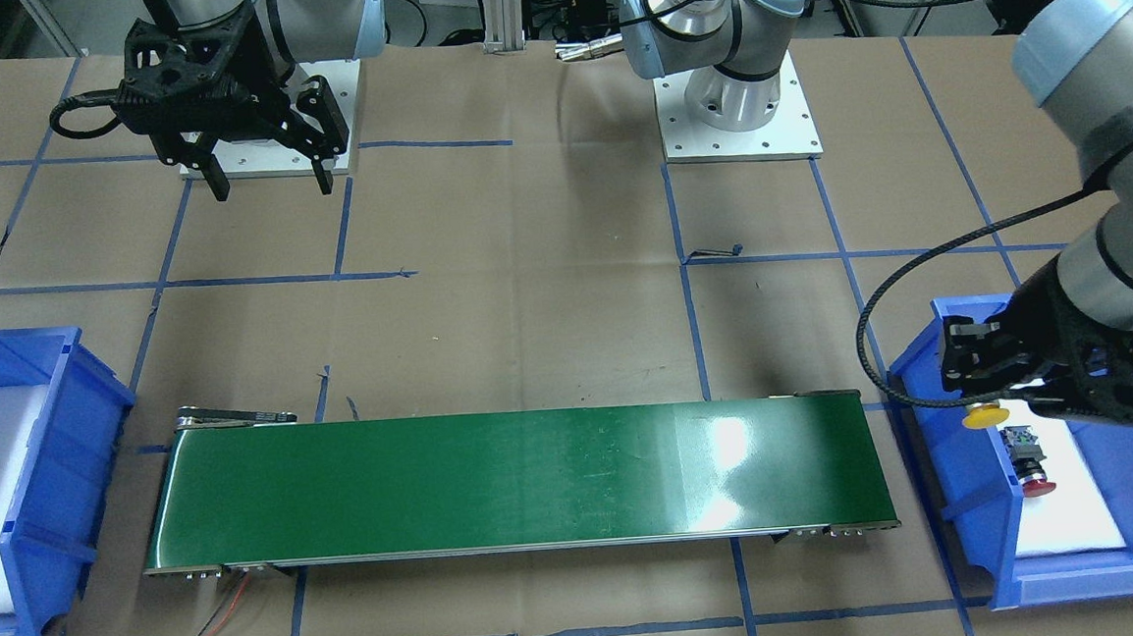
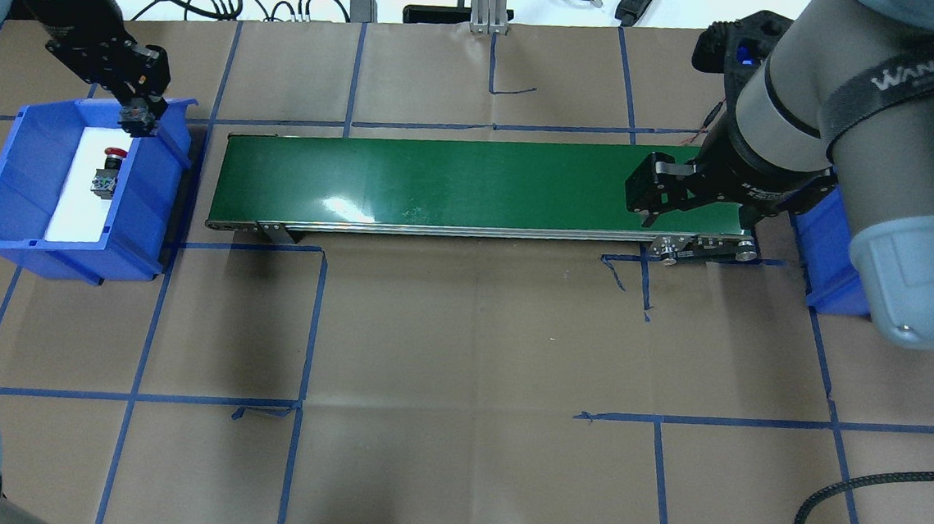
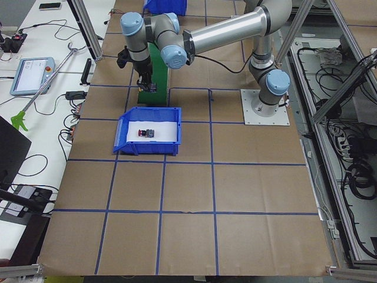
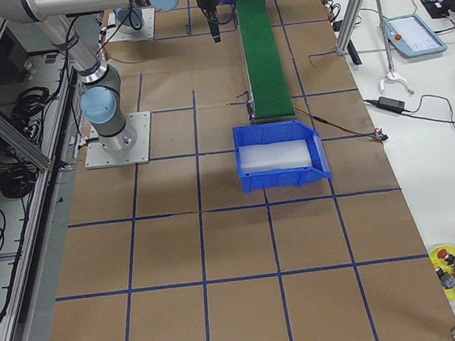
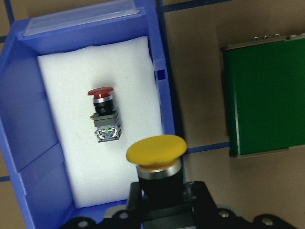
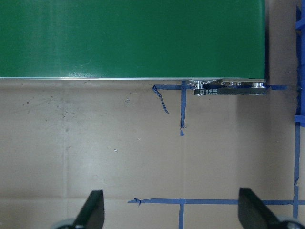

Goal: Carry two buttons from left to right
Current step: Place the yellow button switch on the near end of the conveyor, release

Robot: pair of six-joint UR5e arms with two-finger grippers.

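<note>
Clamped on the yellow mushroom-capped push-button (image 5: 156, 150), the left gripper (image 5: 162, 194) hangs just beside the end of the green conveyor belt (image 5: 264, 98), the red-capped push-button (image 5: 102, 95) lying farther from that belt in the blue plastic bin (image 5: 24, 119)

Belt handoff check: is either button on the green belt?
No, the green belt is bare; the jaws of the left gripper hold the yellow button and the red button lies in the blue bin.

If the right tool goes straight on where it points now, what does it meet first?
Most likely the paper-covered table near the blue tape cross, beside the green conveyor belt; depth is uncertain.
</note>
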